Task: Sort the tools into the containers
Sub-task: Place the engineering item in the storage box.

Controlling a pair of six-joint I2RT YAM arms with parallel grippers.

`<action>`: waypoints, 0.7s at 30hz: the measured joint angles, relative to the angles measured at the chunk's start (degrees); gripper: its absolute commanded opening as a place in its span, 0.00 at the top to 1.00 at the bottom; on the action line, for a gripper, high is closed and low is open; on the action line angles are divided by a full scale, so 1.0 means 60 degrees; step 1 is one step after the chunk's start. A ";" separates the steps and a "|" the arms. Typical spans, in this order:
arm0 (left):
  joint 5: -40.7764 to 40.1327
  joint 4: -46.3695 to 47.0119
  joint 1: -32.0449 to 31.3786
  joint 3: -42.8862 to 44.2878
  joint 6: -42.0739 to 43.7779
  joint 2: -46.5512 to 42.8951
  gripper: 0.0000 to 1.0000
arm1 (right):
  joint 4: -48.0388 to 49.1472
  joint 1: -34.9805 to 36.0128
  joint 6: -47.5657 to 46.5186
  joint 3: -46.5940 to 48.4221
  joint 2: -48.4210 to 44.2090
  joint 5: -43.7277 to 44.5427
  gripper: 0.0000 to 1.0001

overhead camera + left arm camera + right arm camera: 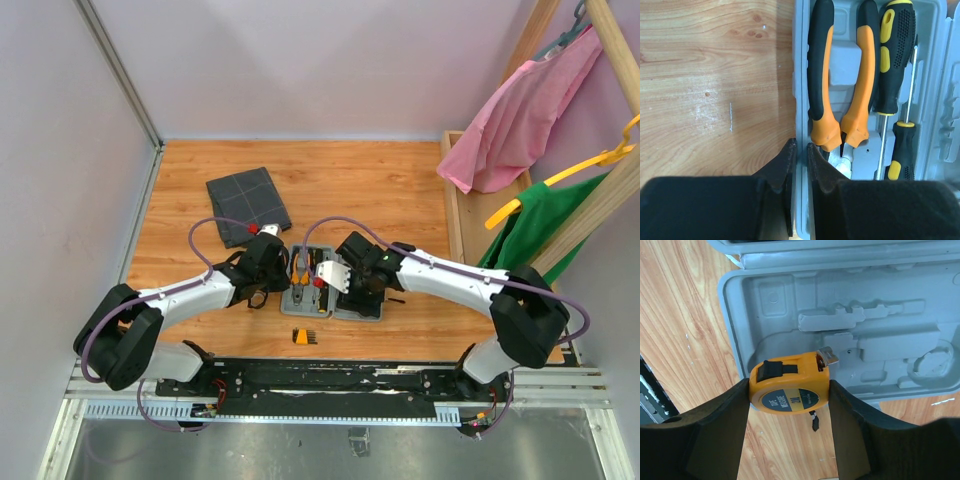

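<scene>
The light-grey case lies open between my arms. In its left half lie the orange-and-black pliers and two black-and-yellow screwdrivers. My left gripper is shut on the case's left rim, one finger outside and one inside. My right gripper is shut on a round orange tape measure, held over the near edge of the case's moulded half, which holds nothing. The dark grey pouch lies at the far left. A small orange bit holder lies in front of the case.
A wooden rack with pink and green garments on hangers stands along the right side. A wall closes the left. The metal rail with the arm bases runs along the near edge.
</scene>
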 measured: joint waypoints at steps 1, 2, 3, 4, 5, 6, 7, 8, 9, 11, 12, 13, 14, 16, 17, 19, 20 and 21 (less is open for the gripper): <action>0.0000 0.0000 0.0000 0.0000 0.0000 0.0000 0.91 | -0.0018 0.0007 0.0026 0.0015 0.0058 -0.0018 0.83; 0.0000 0.0000 0.0000 0.0000 0.0000 0.0000 0.91 | -0.0040 0.0007 0.0044 0.0044 0.0120 -0.0033 0.82; 0.0000 0.0000 0.0000 0.0000 0.0000 0.0000 0.91 | -0.0055 0.0007 0.0069 0.0091 0.0200 -0.0033 0.81; 0.0000 0.0000 0.0000 0.0000 0.0000 0.0000 0.91 | -0.0058 0.0007 0.0091 0.0127 0.0270 -0.0036 0.80; 0.0000 0.0000 0.0000 0.0000 0.0000 0.0000 0.91 | -0.0055 0.0015 0.0102 0.0149 0.0317 -0.0033 0.79; 0.0000 0.0000 0.0000 0.0000 0.0000 0.0000 0.91 | -0.0062 0.0025 0.0109 0.0171 0.0372 -0.0025 0.78; 0.0000 0.0000 0.0000 0.0004 0.0000 0.0000 0.91 | -0.0073 0.0036 0.0120 0.0182 0.0412 -0.0025 0.76; 0.0000 0.0000 0.0000 0.0000 0.0000 0.0000 0.91 | -0.0098 0.0047 0.0127 0.0208 0.0466 -0.0007 0.75; 0.0000 0.0000 0.0000 0.0000 0.0000 0.0000 0.91 | -0.0142 0.0066 0.0131 0.0248 0.0521 0.0015 0.74; 0.0000 0.0000 0.0000 0.0004 0.0000 0.0000 0.91 | -0.0226 0.0109 0.0142 0.0310 0.0594 0.0044 0.68; 0.0000 0.0000 0.0000 0.0000 0.0000 0.0000 0.91 | -0.0262 0.0131 0.0142 0.0328 0.0619 0.0044 0.66; 0.0000 0.0000 0.0000 0.0000 0.0000 0.0000 0.91 | -0.0280 0.0138 0.0142 0.0335 0.0641 0.0044 0.65; 0.0000 0.0000 -0.0004 0.0000 0.0000 0.0000 0.91 | -0.0299 0.0153 0.0146 0.0346 0.0659 0.0044 0.62; 0.0000 0.0000 0.0000 0.0000 0.0000 0.0000 0.91 | -0.0331 0.0153 0.0149 0.0375 0.0674 0.0055 0.55; 0.0000 0.0000 0.0000 0.0000 0.0000 0.0000 0.91 | -0.0342 0.0157 0.0149 0.0375 0.0678 0.0055 0.53; 0.0000 0.0000 0.0000 0.0000 0.0000 0.0000 0.91 | -0.0346 0.0171 0.0149 0.0379 0.0678 0.0076 0.50; 0.0000 0.0000 0.0000 0.0000 0.0000 0.0000 0.91 | -0.0346 0.0171 0.0149 0.0379 0.0678 0.0080 0.49; 0.0000 0.0000 -0.0004 0.0000 0.0004 0.0000 0.91 | -0.0346 0.0171 0.0149 0.0379 0.0678 0.0076 0.48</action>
